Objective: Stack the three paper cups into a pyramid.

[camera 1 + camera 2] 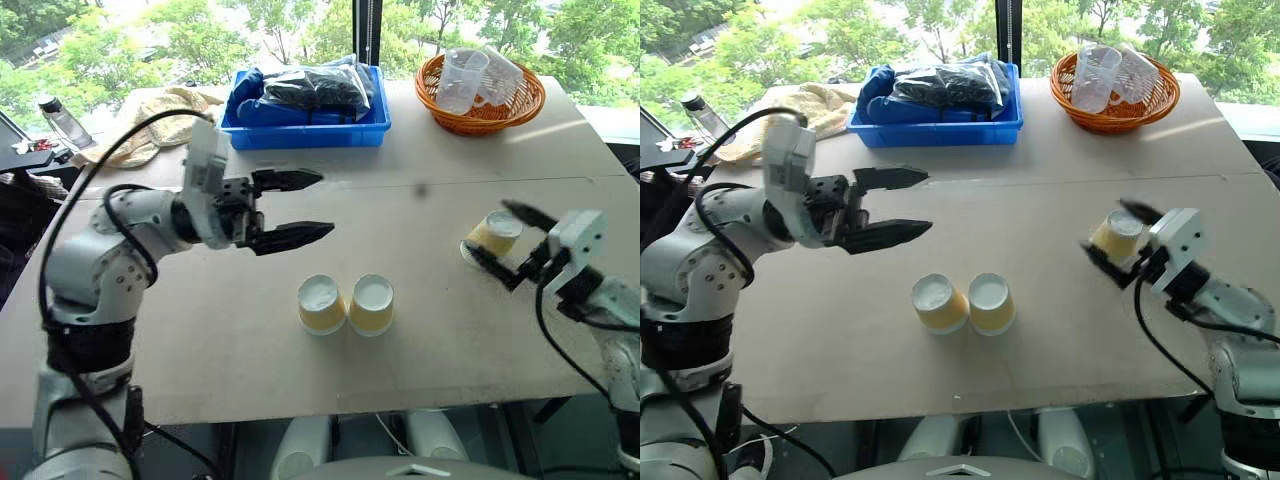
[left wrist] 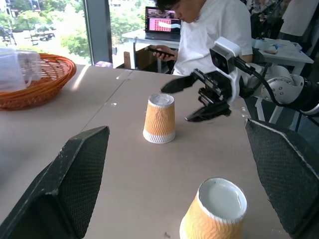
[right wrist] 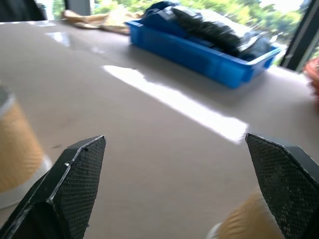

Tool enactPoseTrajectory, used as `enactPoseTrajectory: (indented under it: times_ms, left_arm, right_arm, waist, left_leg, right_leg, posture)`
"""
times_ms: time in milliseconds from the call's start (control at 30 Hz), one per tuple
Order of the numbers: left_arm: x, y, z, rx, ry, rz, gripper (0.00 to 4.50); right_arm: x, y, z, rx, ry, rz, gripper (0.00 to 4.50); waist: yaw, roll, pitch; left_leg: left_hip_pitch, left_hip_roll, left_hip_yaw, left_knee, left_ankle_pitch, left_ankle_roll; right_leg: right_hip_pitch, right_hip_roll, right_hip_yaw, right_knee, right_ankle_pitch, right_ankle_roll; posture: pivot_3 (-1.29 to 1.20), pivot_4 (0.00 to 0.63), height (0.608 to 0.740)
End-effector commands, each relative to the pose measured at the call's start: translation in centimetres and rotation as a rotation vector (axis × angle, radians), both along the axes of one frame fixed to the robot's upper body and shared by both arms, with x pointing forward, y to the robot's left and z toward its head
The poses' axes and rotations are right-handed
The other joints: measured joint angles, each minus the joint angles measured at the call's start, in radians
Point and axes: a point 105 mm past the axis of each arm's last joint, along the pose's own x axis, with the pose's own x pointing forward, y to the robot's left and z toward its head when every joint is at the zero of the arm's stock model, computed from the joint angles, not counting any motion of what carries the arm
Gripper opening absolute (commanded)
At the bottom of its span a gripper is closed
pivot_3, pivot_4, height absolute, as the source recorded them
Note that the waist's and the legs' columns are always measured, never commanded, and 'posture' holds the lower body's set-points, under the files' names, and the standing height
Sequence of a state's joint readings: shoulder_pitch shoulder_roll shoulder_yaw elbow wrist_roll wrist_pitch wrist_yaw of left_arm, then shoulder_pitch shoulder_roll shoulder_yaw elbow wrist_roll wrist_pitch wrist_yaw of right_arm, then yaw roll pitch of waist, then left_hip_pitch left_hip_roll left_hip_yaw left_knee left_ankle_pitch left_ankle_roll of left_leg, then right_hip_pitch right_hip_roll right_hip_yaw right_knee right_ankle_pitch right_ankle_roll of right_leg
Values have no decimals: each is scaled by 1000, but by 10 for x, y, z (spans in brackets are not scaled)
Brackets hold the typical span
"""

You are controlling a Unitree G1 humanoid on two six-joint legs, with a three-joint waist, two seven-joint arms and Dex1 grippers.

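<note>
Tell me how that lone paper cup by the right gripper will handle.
The lone cup looks thin-walled, so probably light and easily crushed. Standing upside down on its wide rim, it should resist tipping. Its ribbed wall likely grips well.

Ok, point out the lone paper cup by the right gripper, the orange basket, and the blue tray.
lone paper cup (image 2: pixel 159 119), left wrist view, on its ribbed side wall
orange basket (image 1: pixel 452 118), left eye view, on its front rim
blue tray (image 1: pixel 305 134), left eye view, on its front wall

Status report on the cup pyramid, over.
Left gripper open, empty. Right gripper open beside third cup. Two cups upside down, side by side. Nothing stacked; nothing in the way.
</note>
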State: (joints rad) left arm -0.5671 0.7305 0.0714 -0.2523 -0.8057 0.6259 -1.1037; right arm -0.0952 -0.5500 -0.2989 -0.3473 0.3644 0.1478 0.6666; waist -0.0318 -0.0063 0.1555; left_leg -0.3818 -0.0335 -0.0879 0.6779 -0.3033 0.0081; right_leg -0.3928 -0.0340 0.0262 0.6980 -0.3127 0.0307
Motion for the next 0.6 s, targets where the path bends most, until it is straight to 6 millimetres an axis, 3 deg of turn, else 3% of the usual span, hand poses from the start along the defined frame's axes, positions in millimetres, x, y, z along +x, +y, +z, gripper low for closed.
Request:
enactPoseTrajectory:
  times_ms: [33, 233, 367, 600]
  left_arm:
    - [5, -3, 2, 17, -28, 5, 4500]
    - [3, -9, -1, 57, -25, -54, 4500]
    - [2, -8, -3, 69, -23, -54, 4500]
    - [-1, -7, -8, 89, -10, -58, 4500]
  right_arm:
    - [7, -13, -7, 27, 9, -102, 4446]
    - [16, -20, -31, 194, 131, -149, 4446]
    - [14, -10, -38, 320, 195, -76, 4446]
    - [24, -19, -55, 286, 244, -146, 4446]
  waist:
    - [-8, 0, 0]
    - [-9, 0, 0]
    - [-8, 1, 0]
    - [-8, 1, 0]
  left_leg:
    - [0, 1, 0, 0, 0, 0]
    - [0, 1, 2, -1, 0, 0]
    - [0, 1, 2, -1, 0, 0]
    - [0, 1, 2, -1, 0, 0]
  right_leg:
    - [0, 1, 0, 0, 0, 0]
    - [-1, 1, 2, 0, 0, 0]
    - [-1, 1, 2, 0, 0, 0]
    - [-1, 1, 1, 0, 0, 0]
  posture:
    - [0, 150, 740]
    - [0, 150, 740]
    - [0, 150, 740]
    - [0, 150, 740]
